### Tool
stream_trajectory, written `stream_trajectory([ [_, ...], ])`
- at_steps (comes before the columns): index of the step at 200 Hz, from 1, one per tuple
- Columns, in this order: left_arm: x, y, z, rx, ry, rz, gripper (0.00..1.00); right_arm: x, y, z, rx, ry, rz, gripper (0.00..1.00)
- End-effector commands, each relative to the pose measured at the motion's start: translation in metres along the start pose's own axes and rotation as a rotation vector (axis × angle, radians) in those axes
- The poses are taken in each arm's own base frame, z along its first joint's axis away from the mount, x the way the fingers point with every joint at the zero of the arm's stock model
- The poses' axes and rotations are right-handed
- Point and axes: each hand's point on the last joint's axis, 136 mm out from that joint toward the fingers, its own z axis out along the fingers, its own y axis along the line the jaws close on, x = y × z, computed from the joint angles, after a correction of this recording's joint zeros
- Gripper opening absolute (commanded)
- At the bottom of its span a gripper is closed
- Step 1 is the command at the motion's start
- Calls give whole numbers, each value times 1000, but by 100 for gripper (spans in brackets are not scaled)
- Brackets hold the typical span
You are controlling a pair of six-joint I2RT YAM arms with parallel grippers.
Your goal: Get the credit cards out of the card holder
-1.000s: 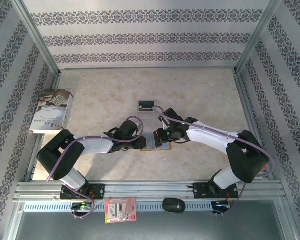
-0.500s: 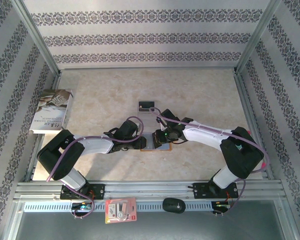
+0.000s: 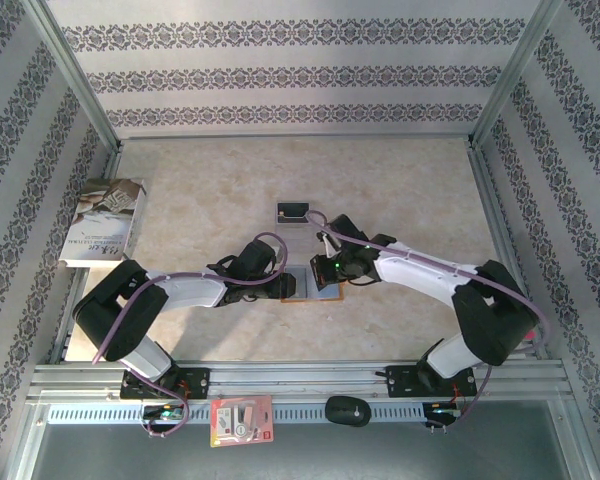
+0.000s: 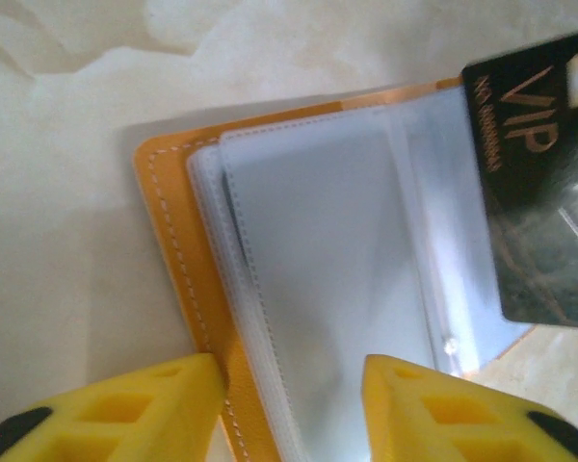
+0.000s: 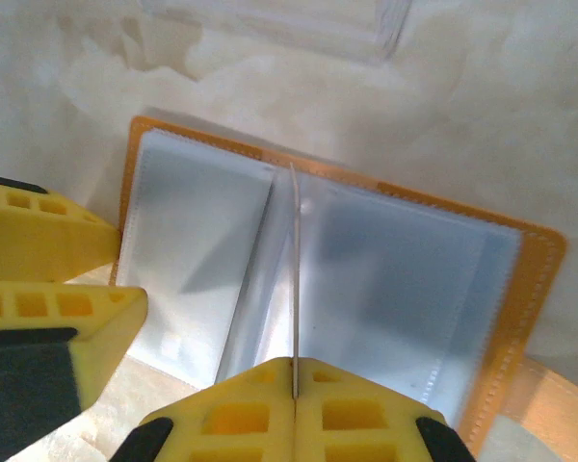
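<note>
- Drawing back from over the open card holder [image 3: 308, 285], the right arm has bared more of the grey-blue pockets than half a second ago. It has brought a black credit card [image 4: 544, 183], marked VIP, up with it.
- Right gripper [image 5: 294, 380] is closed on that card. The card shows edge-on as a thin pale line rising from between its fingers, above the holder's spine.
- Left gripper [image 4: 294, 404] has eased slightly wider. Its fingers stand apart astride the holder's left edge and clamp nothing.
- Holder lies open and flat on the worktop [image 3: 410, 190], between the two arms.
- This card looks as good as out. Whether other pockets hold more cannot be told.
- Both arms reach inward with low forearms, wrists tipped down over the holder.
</note>
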Motion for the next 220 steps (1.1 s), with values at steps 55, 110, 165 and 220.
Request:
stream_trajectory([
  [55, 15, 36, -43, -162, 48, -53, 60, -63, 23, -74, 3, -230, -255, 0],
  [110, 3, 40, -72, -151, -38, -73, 70, -147, 48, -112, 59, -388, -603, 0],
  [165, 7, 52, -78, -184, -28, -106, 70, -175, 63, -96, 0, -241, -995, 0],
  [220, 4, 57, -76, -197, -9, -135, 70, -198, 35, -53, 96, -68, -1144, 0],
])
